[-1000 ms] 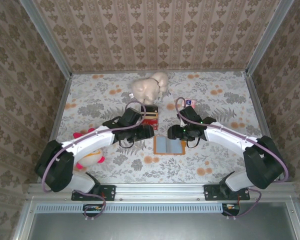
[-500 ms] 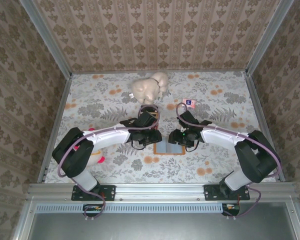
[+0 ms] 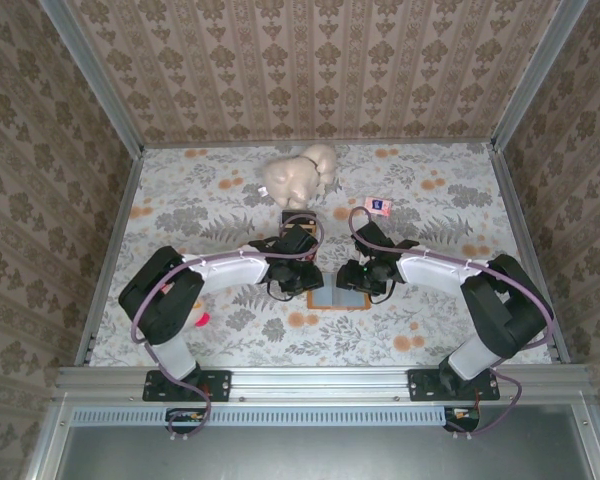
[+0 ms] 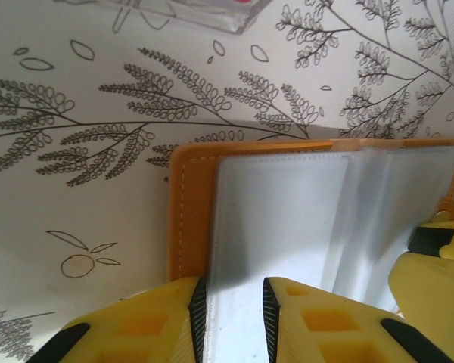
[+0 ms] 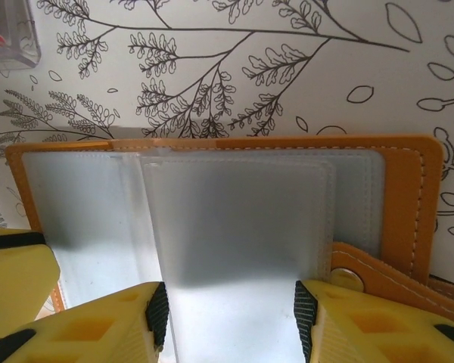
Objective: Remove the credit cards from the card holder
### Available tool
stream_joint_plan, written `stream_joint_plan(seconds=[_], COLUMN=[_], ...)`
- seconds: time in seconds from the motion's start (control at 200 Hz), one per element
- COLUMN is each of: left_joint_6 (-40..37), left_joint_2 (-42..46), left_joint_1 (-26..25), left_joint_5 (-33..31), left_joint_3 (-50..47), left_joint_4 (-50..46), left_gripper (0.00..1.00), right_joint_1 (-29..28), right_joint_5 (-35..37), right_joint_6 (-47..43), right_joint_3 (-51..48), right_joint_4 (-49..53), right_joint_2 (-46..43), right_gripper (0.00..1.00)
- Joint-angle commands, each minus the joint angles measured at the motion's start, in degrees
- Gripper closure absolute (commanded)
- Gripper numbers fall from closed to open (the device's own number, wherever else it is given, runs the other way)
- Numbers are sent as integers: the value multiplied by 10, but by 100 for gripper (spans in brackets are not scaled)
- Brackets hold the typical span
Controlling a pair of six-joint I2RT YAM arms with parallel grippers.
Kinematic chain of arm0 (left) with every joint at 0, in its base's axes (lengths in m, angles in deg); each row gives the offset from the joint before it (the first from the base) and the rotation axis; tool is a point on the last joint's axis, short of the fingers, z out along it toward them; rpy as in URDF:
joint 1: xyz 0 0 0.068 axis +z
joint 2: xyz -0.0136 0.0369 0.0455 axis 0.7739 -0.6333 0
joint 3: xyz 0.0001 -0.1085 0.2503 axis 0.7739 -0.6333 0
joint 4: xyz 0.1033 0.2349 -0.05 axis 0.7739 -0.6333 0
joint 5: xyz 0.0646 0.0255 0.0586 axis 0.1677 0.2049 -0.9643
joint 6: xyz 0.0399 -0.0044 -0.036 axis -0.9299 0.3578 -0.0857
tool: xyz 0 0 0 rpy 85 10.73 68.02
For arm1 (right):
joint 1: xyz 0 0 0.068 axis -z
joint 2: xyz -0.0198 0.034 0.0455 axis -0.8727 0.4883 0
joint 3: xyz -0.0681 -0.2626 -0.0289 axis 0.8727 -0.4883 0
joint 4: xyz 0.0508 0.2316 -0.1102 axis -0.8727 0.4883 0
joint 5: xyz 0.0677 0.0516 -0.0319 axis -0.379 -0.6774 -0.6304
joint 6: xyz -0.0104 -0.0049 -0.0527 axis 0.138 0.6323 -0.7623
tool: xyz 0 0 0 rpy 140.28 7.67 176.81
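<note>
Drawn inward since a second ago, jaws of the left gripper [image 4: 233, 291] narrowed to a slim gap, those of the right gripper [image 5: 231, 299] half spread, each astride a clear sleeve of the open card holder [image 3: 340, 300] directly beneath, credit cards [image 3: 300, 218] just beyond, plush toy [image 3: 298, 172] farther back.

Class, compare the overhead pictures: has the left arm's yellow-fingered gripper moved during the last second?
Yes. Against the fixed cream plush toy, the left gripper shifted right and nearer, now over the left edge of the tan-orange folding card holder.
</note>
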State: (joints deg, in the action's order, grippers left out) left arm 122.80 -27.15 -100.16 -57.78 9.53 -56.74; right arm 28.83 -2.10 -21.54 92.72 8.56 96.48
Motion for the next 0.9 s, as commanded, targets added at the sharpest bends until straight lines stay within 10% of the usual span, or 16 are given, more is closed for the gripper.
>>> stream_joint_plan(seconds=[0.0,0.895], left_joint_6=[8,12], left_joint_2=[-5,-35], left_joint_1=[3,1], left_joint_5=[12,70], left_joint_3=[17,19], left_joint_4=[1,49], left_gripper=[71,77], right_joint_1=[-3,-3], right_joint_5=[7,12], right_joint_6=[2,5], right_joint_3=[-1,-14], right_joint_4=[23,16], right_joint_2=[18,33], right_gripper=[51,60])
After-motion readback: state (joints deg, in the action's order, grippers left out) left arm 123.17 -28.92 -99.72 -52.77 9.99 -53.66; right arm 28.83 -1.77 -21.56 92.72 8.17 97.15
